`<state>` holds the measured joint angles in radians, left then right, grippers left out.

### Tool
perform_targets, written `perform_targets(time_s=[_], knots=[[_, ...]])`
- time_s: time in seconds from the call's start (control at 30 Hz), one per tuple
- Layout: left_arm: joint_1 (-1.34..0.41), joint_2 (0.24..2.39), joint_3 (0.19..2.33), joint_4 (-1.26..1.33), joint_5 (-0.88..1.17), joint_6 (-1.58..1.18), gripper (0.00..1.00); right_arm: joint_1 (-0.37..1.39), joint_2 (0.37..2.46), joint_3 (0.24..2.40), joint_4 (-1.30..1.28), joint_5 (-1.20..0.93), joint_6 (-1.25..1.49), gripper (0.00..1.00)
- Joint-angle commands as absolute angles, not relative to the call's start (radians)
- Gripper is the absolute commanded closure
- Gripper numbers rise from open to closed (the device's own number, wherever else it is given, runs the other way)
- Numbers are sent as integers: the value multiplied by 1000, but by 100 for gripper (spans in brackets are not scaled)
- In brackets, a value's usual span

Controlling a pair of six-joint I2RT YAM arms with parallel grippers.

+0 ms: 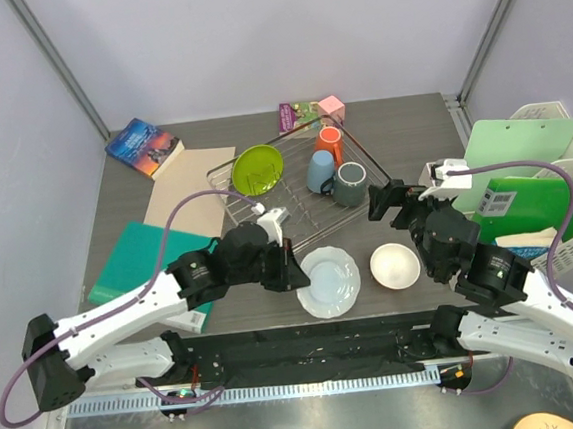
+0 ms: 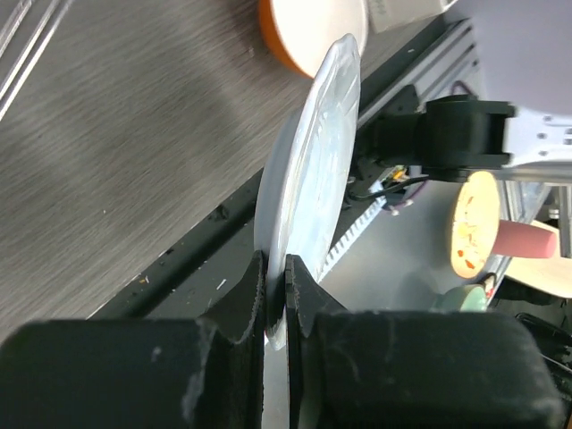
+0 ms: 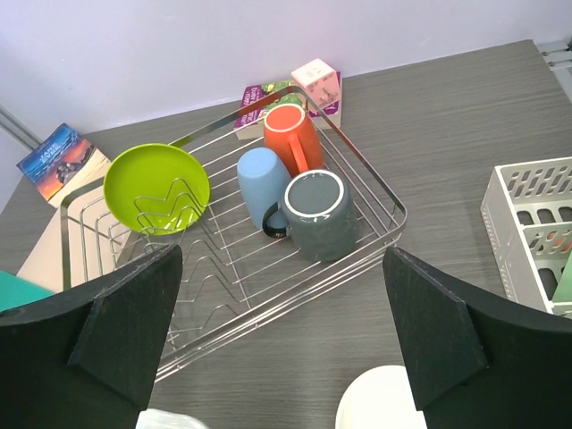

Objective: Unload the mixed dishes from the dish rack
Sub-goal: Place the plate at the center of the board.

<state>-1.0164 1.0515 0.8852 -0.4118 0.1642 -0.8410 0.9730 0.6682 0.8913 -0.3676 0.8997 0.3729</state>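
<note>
The left gripper [image 2: 276, 290] pinches the pale plate's [image 2: 313, 179] rim at lower centre of the overhead view, beside the white bowl [image 1: 395, 265]. The right gripper [image 3: 281, 295] gapes wide above the dish rack [image 3: 223, 268].

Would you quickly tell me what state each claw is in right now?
Left claw: closed on the rim of the pale blue-white plate.
Right claw: open, holding nothing.

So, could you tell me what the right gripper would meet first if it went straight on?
That can't be told from these views: depth is unclear, both between the dish rack and the open right gripper and along the line it points.
</note>
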Motion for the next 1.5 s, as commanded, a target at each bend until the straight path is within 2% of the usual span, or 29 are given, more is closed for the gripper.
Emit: perform_targets(time_s=[0.0, 0.23, 0.57, 0.8, 0.87, 0.93, 1.03, 1.13, 1.37, 1.47], knots=[[-1051, 1115, 874, -275, 97, -885, 100, 973, 669, 891, -367, 896, 411, 1], [-1057, 1271, 887, -265, 28, -942, 100, 974, 632, 859, -394, 908, 433, 1], [-1065, 1501, 1003, -244, 120, -870, 100, 973, 629, 845, -416, 900, 446, 1], [-1065, 1583, 1048, -248, 121, -844, 100, 973, 627, 830, -420, 894, 459, 1], [-1066, 1597, 1066, -274, 114, -835, 95, 974, 624, 828, -422, 894, 459, 1], [-1066, 1609, 1086, -296, 109, -822, 84, 973, 623, 828, -425, 896, 459, 1], [-1066, 1592, 1086, -314, 101, -812, 75, 974, 617, 825, -426, 899, 456, 1], [-1066, 1575, 1092, -357, 69, -795, 71, 973, 617, 822, -428, 899, 457, 1], [-1066, 1525, 1114, -468, 8, -746, 69, 974, 618, 819, -428, 894, 463, 1], [-1066, 1494, 1158, -567, -84, -700, 69, 973, 614, 827, -433, 897, 462, 1]])
